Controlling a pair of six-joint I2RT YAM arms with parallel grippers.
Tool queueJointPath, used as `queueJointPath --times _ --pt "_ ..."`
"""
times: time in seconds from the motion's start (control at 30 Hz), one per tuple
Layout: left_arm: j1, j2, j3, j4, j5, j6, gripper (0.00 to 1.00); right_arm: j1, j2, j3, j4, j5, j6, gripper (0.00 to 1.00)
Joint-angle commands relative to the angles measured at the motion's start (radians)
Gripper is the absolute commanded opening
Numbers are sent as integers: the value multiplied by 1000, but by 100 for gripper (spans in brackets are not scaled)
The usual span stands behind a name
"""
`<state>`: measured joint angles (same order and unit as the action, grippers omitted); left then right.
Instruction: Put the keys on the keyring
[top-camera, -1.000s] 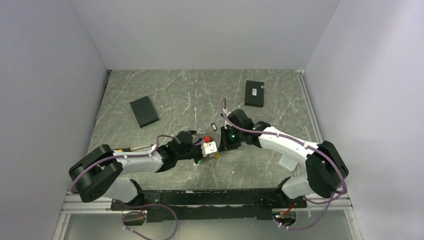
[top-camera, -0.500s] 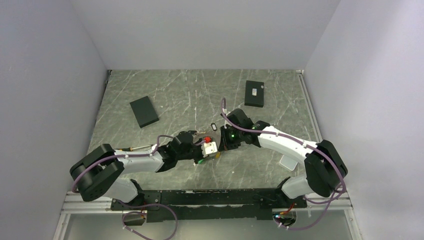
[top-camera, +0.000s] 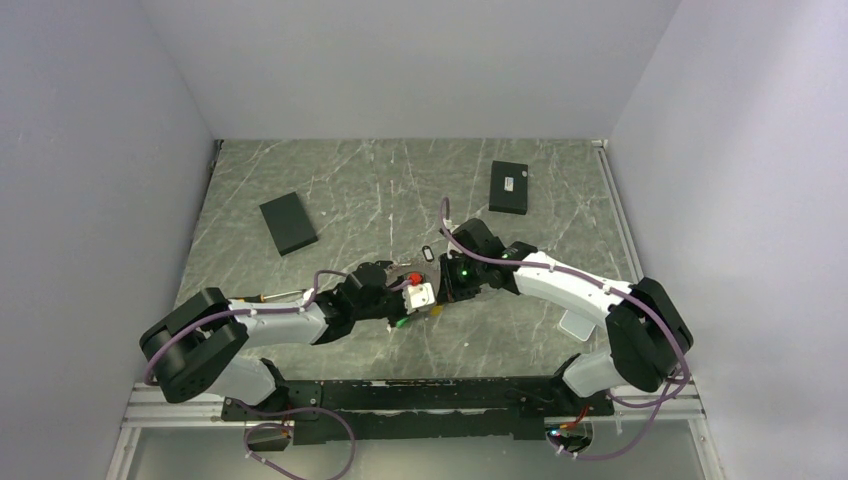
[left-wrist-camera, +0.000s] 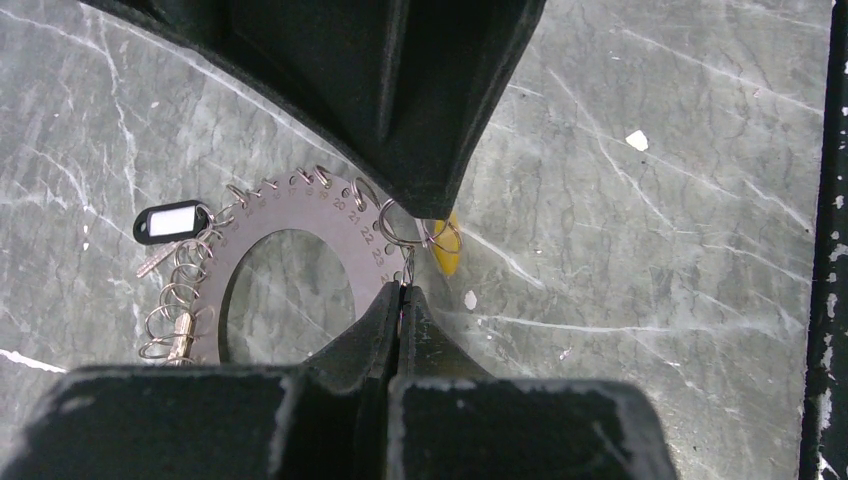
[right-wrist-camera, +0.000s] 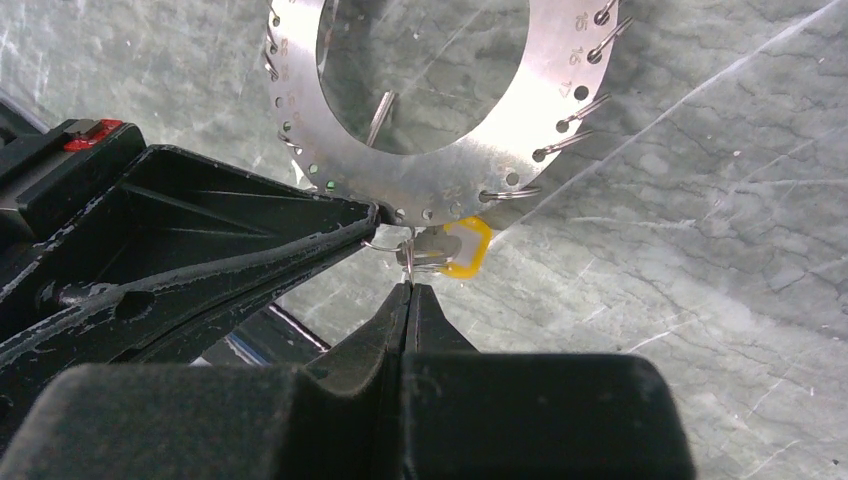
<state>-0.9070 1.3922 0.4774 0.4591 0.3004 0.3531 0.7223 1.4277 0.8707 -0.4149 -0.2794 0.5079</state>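
Observation:
The keyring (left-wrist-camera: 300, 215) is a flat silver disc with numbered holes and several small wire loops; it also shows in the right wrist view (right-wrist-camera: 560, 110). My left gripper (left-wrist-camera: 402, 290) is shut on its rim. My right gripper (right-wrist-camera: 408, 288) is shut on a small wire loop (right-wrist-camera: 395, 245) at that rim, which carries the yellow-headed key (right-wrist-camera: 468, 248), also seen in the left wrist view (left-wrist-camera: 447, 250). A silver key (left-wrist-camera: 178, 340) hangs from the disc's left side. In the top view both grippers (top-camera: 436, 303) meet tip to tip at table centre, hiding the ring.
A black oval tag (left-wrist-camera: 168, 222) hangs on the ring. Two black boxes (top-camera: 288, 222) (top-camera: 509, 187) lie at the back left and back right. An orange-handled screwdriver (top-camera: 262, 297) lies by the left arm. A white object (top-camera: 573, 325) lies beside the right arm.

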Motion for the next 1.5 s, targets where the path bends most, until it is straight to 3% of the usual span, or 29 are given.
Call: queueJointPath --times 0.0,1.23,1.47 --pt "-5 -2 30 39 -11 11 0 8 2 40 15 -15 -7 0" --pt "-5 -13 -1 107 -60 -24 0 48 25 35 26 -50 17 0" --pt "-5 -36 -11 102 -63 -23 0 54 -32 31 4 60 21 0"
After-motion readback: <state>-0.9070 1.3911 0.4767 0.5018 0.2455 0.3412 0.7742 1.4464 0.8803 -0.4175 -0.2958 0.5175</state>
